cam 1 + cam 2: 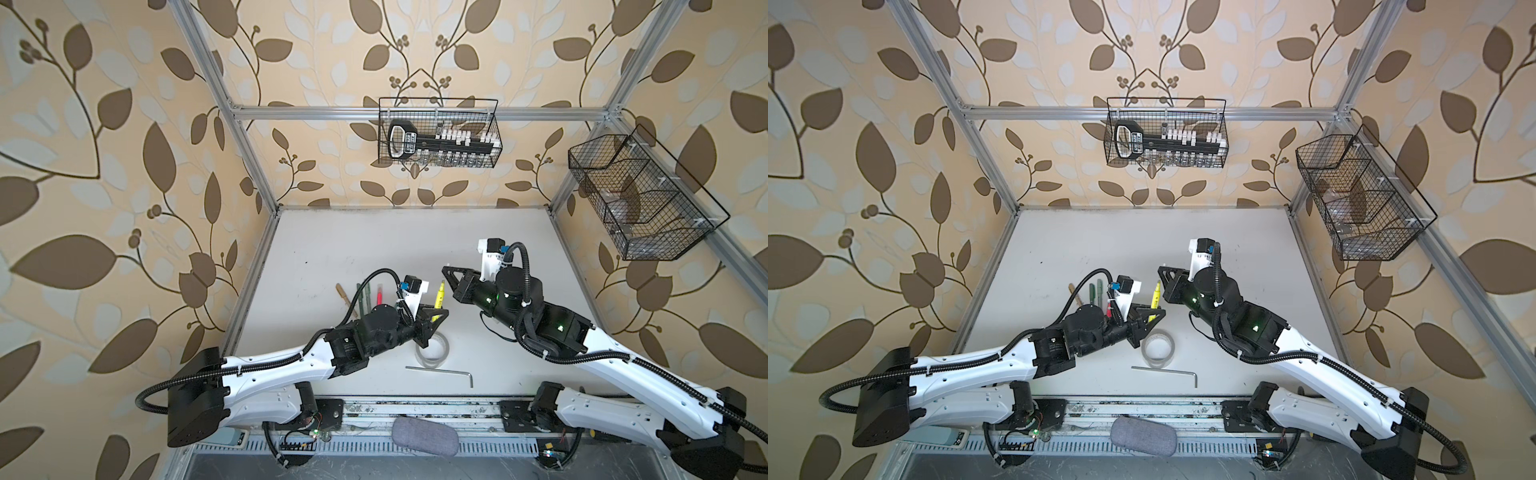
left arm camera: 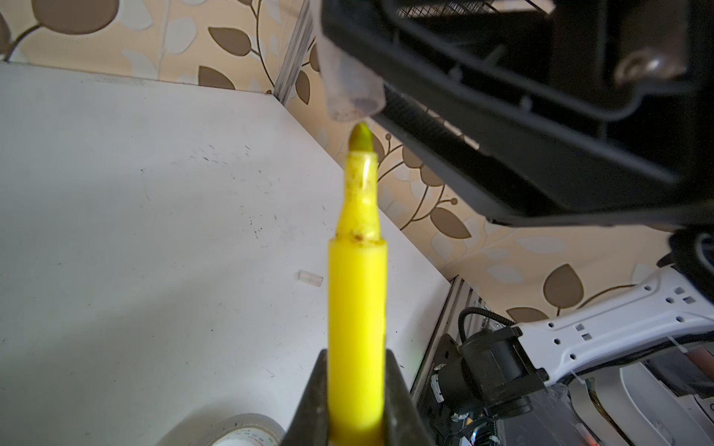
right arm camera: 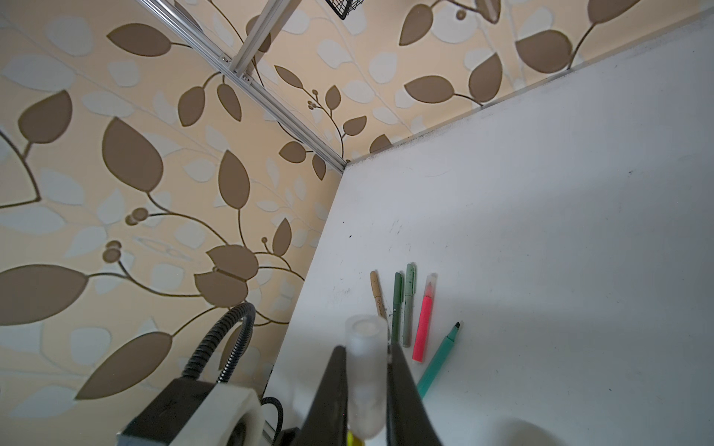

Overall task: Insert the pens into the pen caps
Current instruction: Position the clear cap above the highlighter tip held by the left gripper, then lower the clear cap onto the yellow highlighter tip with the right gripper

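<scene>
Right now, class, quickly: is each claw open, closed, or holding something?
Left claw: closed, holding the yellow marker.
Right claw: closed, holding a clear cap.

Soft, even light fills the cell. It is bright on the white counter (image 1: pixel 374 249), which carries only faint grey shadows. In both top views the wide lens bows the frame posts (image 1: pixel 245 137) outward toward the edges. Close to the left gripper (image 2: pixel 357 353) the yellow marker (image 2: pixel 357 293) turns soft, and the clear cap (image 2: pixel 349 89) just off its tip is blurred. At the right gripper (image 3: pixel 367 349) that cap looks milky and unfocused. The pink marker (image 3: pixel 423 324) beyond it is crisp, lying in a broad, soft shadow.
</scene>
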Action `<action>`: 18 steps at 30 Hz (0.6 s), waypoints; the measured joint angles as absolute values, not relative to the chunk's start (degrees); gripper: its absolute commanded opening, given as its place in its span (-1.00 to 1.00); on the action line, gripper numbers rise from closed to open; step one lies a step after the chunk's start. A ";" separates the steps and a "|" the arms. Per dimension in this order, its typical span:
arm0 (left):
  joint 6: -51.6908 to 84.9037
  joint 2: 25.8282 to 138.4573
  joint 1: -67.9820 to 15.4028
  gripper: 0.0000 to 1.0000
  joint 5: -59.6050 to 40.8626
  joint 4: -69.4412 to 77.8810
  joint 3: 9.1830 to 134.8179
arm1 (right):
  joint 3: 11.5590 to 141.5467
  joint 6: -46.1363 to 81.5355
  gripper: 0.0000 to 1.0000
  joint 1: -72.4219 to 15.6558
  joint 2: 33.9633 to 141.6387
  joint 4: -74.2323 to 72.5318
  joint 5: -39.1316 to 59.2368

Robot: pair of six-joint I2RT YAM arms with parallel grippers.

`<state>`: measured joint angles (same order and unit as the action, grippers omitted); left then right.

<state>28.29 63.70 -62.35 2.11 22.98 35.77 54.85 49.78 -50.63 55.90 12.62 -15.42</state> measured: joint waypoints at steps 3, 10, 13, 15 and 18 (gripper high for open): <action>28.27 63.70 -62.35 -1.00 2.11 22.68 35.77 | 54.85 49.71 -0.72 -51.51 55.90 12.64 -15.46; 28.25 63.68 -62.35 -1.00 2.20 22.39 35.77 | 54.61 49.67 -0.72 -52.51 55.92 12.67 -15.99; 28.27 63.26 -62.35 -1.00 2.22 22.00 35.75 | 53.52 49.71 -0.71 -52.62 55.66 12.56 -16.19; 28.25 63.00 -62.35 -1.00 2.24 21.56 35.44 | 52.95 49.67 -0.71 -52.77 55.46 12.40 -16.19; 28.25 62.83 -62.35 -1.00 2.22 20.78 35.22 | 52.25 49.67 -0.71 -53.19 55.33 12.25 -16.32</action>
